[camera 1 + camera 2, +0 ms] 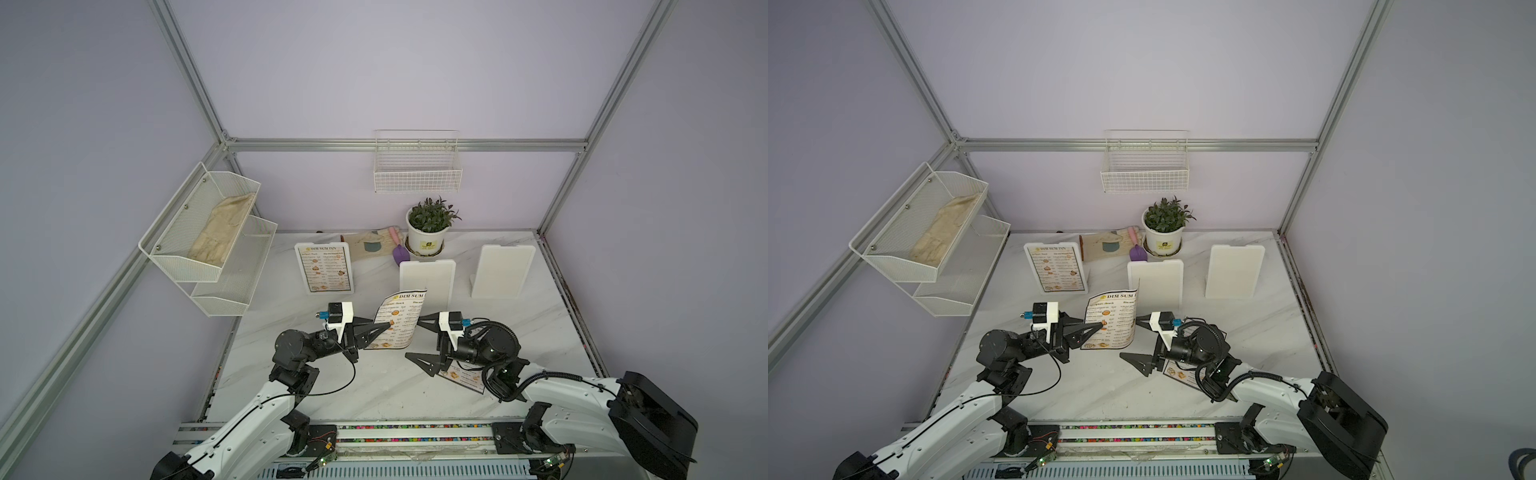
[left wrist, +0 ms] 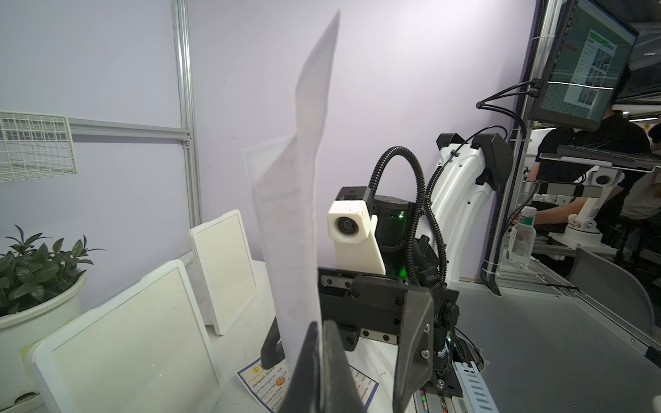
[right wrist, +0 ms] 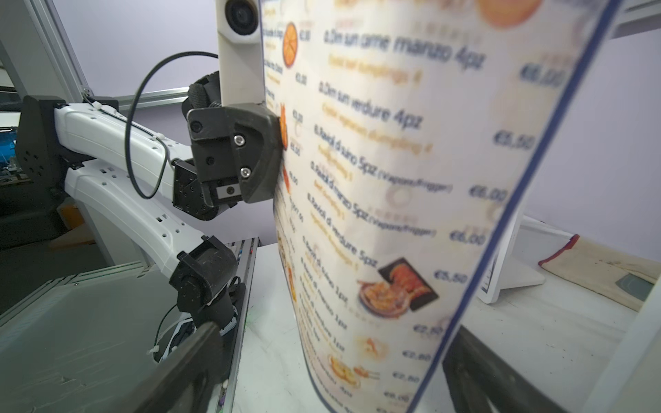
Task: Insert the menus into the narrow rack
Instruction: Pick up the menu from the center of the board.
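Observation:
My left gripper is shut on the left edge of a menu. The sheet stands upright above the table and curves. My right gripper is open wide, and the sheet's right edge stands between its fingers, unclamped. A second menu lies flat under the right wrist. A third one sits in the left white rack. Two more white racks stand bare.
A potted plant stands at the back, with a cloth and a purple scoop beside it. A wire basket hangs on the back wall. A two-tier mesh shelf holding a cloth hangs on the left wall.

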Robot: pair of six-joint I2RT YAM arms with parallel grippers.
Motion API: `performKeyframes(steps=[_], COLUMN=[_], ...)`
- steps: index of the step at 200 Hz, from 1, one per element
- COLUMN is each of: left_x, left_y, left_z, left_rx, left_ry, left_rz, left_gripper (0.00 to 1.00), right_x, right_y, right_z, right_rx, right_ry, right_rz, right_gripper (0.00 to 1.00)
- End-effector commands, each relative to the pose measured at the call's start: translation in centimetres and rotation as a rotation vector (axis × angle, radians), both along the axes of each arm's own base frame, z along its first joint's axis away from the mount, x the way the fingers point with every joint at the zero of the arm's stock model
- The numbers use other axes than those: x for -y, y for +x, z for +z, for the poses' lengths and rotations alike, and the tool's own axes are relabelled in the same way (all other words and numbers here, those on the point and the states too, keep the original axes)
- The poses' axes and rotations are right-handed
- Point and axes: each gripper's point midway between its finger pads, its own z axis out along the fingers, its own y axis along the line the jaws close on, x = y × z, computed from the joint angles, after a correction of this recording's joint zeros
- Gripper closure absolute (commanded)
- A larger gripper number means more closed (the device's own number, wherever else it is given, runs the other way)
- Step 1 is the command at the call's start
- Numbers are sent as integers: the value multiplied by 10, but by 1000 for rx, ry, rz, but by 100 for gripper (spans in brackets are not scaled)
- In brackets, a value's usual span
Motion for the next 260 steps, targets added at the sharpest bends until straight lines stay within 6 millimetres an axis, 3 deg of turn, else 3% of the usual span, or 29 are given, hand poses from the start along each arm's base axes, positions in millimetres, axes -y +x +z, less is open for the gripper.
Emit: performKeyframes(steps=[1, 40, 73, 158, 182, 215, 260], left_x=[1, -1, -5, -8, -8, -6, -5], left_y=[-6, -5, 8, 26, 26, 24, 27], left_z=[8, 2, -9, -25, -25, -23, -22], left_rx=[25, 22, -10, -54, -51, -43, -46], left_ry=[-17, -11, 13, 59, 61, 65, 66], left_rz=[-21, -3, 84, 178, 182, 161, 167], left_gripper=[100, 100, 100, 100, 100, 100, 100], right_x=[-7, -13, -6, 7, 5, 1, 0], right_y=[0, 3, 3, 6, 11, 26, 41], right_z=[21, 35, 46, 66, 64, 60, 62], right_rx=[46, 62, 68, 71, 58, 30, 16], right_ry=[49, 68, 92, 140, 136, 133, 134], right_rz=[52, 79, 84, 59, 49, 4, -44], right_gripper=[3, 3, 3, 28, 40, 70, 94])
